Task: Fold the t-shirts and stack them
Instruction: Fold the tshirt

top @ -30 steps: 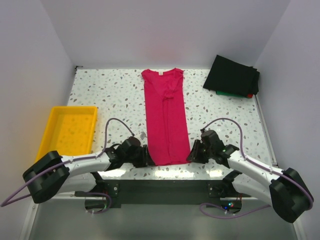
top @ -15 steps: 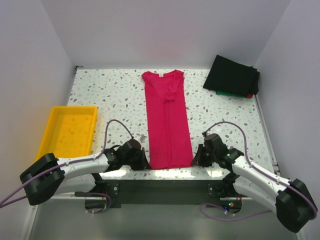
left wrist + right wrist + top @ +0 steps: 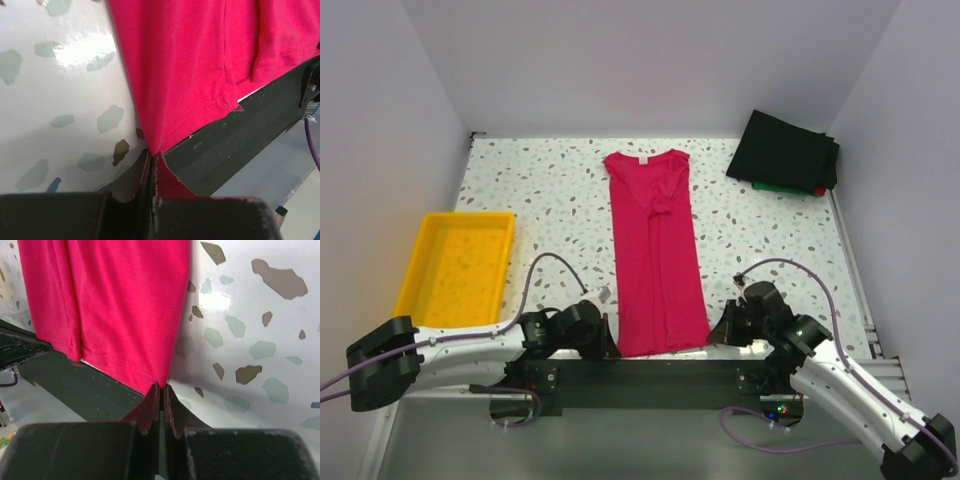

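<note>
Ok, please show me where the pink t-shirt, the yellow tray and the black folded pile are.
pink t-shirt point(image 3: 655, 260), top view, middle of the cloth.
yellow tray point(image 3: 468, 216), top view, its far rim.
black folded pile point(image 3: 785, 150), top view, its top layer.

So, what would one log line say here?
left gripper: shut on pink t-shirt hem corner | right gripper: shut on opposite hem corner

Plain pale walls point(image 3: 650, 60) enclose a white, speckled terrazzo-patterned table point(image 3: 540, 200), its glossy surface showing bright glare.
</note>
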